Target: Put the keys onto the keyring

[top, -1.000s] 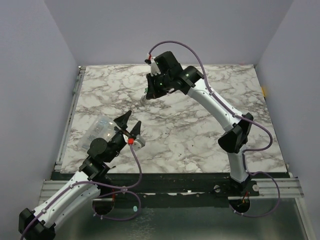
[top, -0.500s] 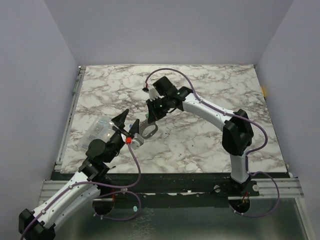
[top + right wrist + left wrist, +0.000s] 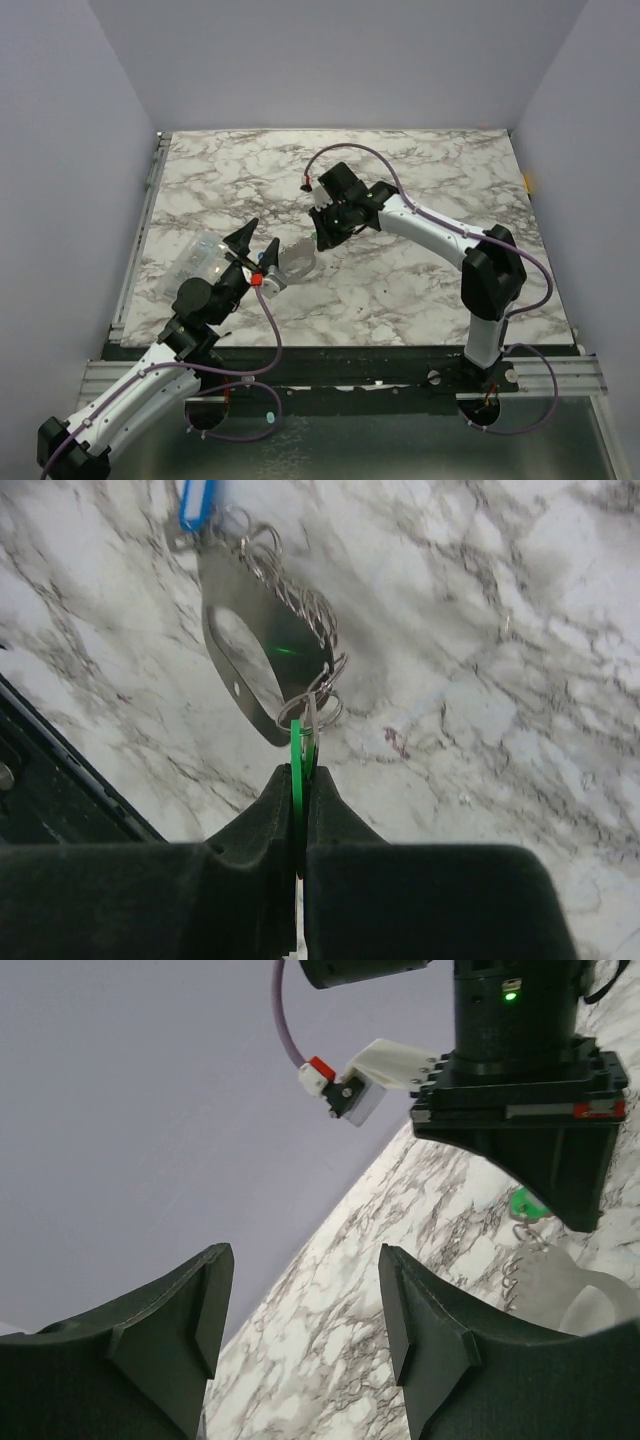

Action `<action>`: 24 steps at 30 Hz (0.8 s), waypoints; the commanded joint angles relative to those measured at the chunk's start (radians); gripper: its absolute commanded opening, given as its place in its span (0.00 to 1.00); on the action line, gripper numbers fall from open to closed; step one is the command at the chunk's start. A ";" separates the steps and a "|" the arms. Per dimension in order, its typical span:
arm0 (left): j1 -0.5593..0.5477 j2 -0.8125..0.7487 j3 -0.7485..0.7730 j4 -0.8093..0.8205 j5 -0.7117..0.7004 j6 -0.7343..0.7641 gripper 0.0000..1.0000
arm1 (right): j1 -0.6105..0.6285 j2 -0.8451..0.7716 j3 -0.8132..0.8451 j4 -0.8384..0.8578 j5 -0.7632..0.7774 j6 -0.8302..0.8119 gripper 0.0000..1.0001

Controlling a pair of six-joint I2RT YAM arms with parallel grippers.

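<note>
Marble-patterned white and grey table (image 3: 400, 290) carries everything. At its far left lies a clear plastic compartment box with small blue marks. Just right of the box, the left pincer (image 3: 262, 236) is raised off the table at a tilt, tips pointing away from the arm bases. Its two black fingers (image 3: 170, 1330) stand well apart and grip nothing. In the left wrist view the gap between them frames the bare wall and the table's far edge. Just right of those tips is the silvery flat oval metal keyring (image 3: 298, 262), low over the table; whether it rests on the surface I cannot tell. Its short beaded chain (image 3: 300, 605) bunches along one side. A tiny blue key (image 3: 195, 505) with a plastic head sits at the end of the loop farthest from the right wrist camera. Right of the keyring, the right pincer (image 3: 322, 240) points down and is pinched tight on the tiny mint-green key (image 3: 298, 760), with only a thin green edge showing between the black fingertips. Small wire rings at the near tip of the oval loop crowd against that key's top. From the left wrist view the green head (image 3: 527, 1203) peeks out beneath the right pincer's black body, just above the chain and loop.
</note>
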 commanded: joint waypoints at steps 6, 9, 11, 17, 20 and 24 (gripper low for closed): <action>0.005 0.021 -0.004 0.020 0.039 -0.035 0.65 | -0.028 -0.132 -0.377 0.051 0.080 0.144 0.06; 0.006 0.028 -0.004 0.020 0.058 -0.041 0.65 | -0.048 -0.152 -0.491 0.086 0.063 0.186 0.30; 0.006 0.035 -0.004 0.022 0.067 -0.045 0.65 | -0.050 -0.179 -0.551 0.098 0.085 0.205 0.54; 0.006 0.047 -0.002 0.022 0.076 -0.051 0.65 | -0.063 -0.295 -0.624 0.067 0.189 0.228 0.90; 0.006 0.050 -0.002 0.022 0.076 -0.052 0.65 | -0.063 -0.355 -0.620 0.062 0.210 0.218 0.91; 0.006 0.059 -0.005 0.023 0.075 -0.051 0.65 | -0.064 -0.441 -0.618 0.128 0.171 0.185 0.89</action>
